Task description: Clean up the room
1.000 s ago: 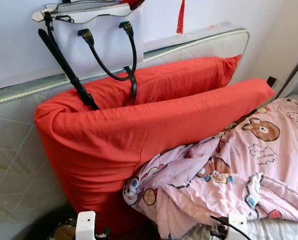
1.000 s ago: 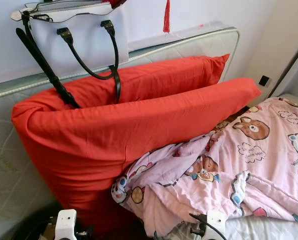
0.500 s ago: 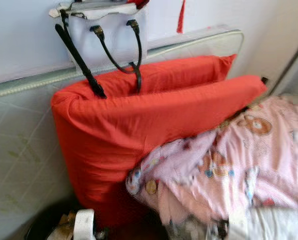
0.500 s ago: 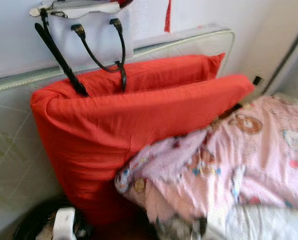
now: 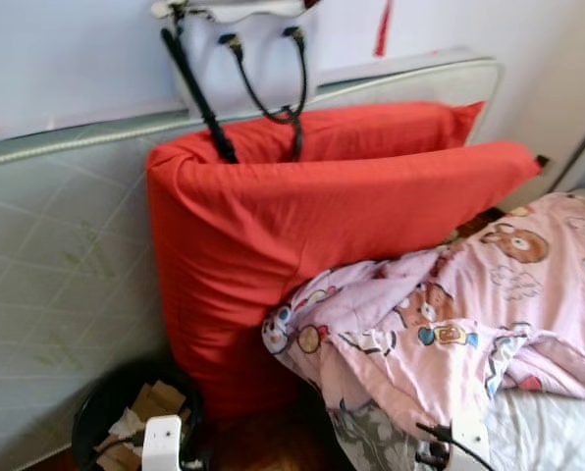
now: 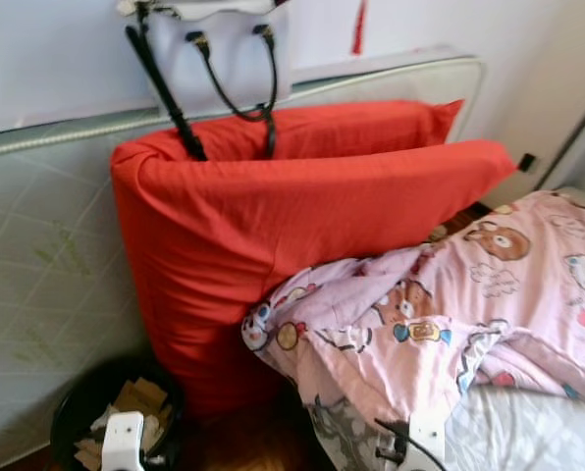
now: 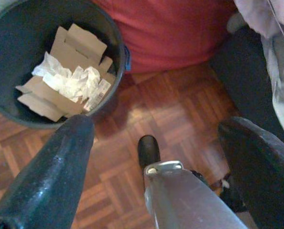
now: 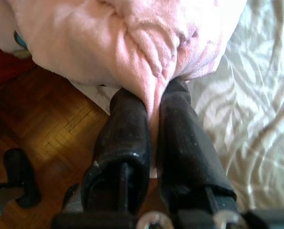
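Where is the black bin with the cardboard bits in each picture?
Left eye view: black bin at the bottom left, beside the foot of the big red cushion.
Right eye view: bottom left again, by the same cushion.
Left wrist view: top left, standing on the wood floor, beyond the open left gripper.
Right wrist view: not in it.
Shared landmark: the red cushion.

Both eye views look forward and down, sharing cushion [image 5: 312, 226], quilt [image 5: 469, 314] and bin [image 5: 126, 417]. Left wrist view looks down over the bin; right wrist view sits close against the quilt.
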